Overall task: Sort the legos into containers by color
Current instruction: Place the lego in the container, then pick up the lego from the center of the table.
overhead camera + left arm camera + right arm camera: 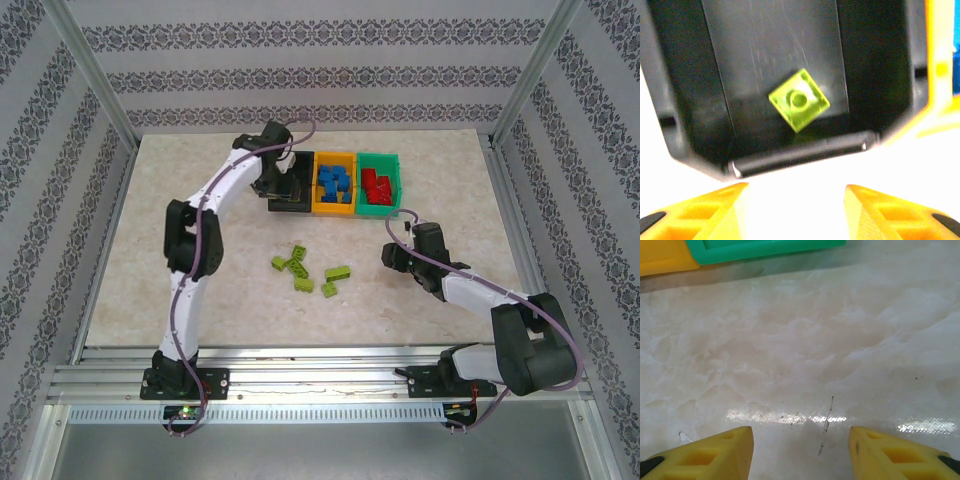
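Left arm extends over black bin; left gripper parted, empty. Right arm folded low; right gripper parted, empty.

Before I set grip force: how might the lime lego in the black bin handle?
The lime lego looks like moulded plastic, probably stiff. Tiny against the black bin, likely light. Its glossy, boxy faces may slip but shouldn't roll.

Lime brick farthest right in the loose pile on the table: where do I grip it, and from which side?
Probably from straight above, pinching across the narrow width of the lime brick at mid-length. It lies flat and elongated, slanted on the table; turn the wrist to match. A smaller brick sits close by its near-left end.
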You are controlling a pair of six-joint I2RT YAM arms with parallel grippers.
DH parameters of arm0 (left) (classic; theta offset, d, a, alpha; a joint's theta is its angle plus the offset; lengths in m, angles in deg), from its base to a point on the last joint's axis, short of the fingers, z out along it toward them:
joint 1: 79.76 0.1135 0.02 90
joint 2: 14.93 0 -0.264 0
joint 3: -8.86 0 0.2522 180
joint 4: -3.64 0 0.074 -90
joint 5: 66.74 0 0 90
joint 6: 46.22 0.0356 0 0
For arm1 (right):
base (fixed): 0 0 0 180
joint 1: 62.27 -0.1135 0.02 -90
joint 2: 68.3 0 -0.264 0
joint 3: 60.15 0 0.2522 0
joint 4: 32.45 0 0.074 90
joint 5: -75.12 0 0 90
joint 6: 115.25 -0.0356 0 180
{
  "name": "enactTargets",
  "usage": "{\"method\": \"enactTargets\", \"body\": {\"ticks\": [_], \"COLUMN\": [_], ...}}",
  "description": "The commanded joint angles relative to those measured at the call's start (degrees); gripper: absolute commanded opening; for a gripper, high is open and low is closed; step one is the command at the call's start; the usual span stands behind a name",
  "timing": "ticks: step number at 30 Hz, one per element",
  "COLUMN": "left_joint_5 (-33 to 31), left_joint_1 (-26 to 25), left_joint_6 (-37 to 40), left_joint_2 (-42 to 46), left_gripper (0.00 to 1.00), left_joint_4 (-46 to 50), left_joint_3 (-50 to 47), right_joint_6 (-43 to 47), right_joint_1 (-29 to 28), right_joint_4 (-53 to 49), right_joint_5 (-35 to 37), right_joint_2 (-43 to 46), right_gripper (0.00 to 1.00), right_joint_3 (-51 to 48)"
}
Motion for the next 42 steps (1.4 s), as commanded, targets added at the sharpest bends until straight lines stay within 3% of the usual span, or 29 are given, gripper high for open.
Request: {"method": "enactTargets", "body": {"ticks": [1, 9, 16, 21, 27, 42], "left_joint_5": [4.2, 9.0, 12.2, 11.8, 4.2, -1.8], "left_joint_1": [0.1, 0.1, -2.4, -4.1, -7.7, -12.7], "left_joint_6": [-2.3, -6.4, -9.9, -9.5, -4.1, -0.1], "left_joint_2": [10.3, 29.1, 34.1, 31.8, 26.6, 15.8], "left_gripper": [0.52, 0.52, 0.52, 0.53, 0.53, 0.56], "left_joint_4": [-11.7, -25.8, -33.4, -33.6, -25.6, -17.0], "left_joint_3": [-12.6, -45.3, -58.8, -57.4, -48.6, -37.9], "right_joint_6": [0.4, 0.6, 0.9, 1.2, 1.1, 1.2], "right_joint_1": [-0.7, -1.0, -1.5, -1.8, -1.8, -1.9], "right_joint_4": [0.0, -0.2, -0.6, -0.8, -1.0, -1.1], "right_joint_5": [1.3, 1.1, 1.3, 1.5, 1.7, 1.9], "right_joint_2": [-0.5, -0.9, -1.5, -1.7, -1.8, -1.8], "right_gripper": [0.54, 0.55, 0.55, 0.55, 0.55, 0.56], "right_joint_3": [0.4, 0.8, 1.3, 1.5, 1.6, 1.6]}}
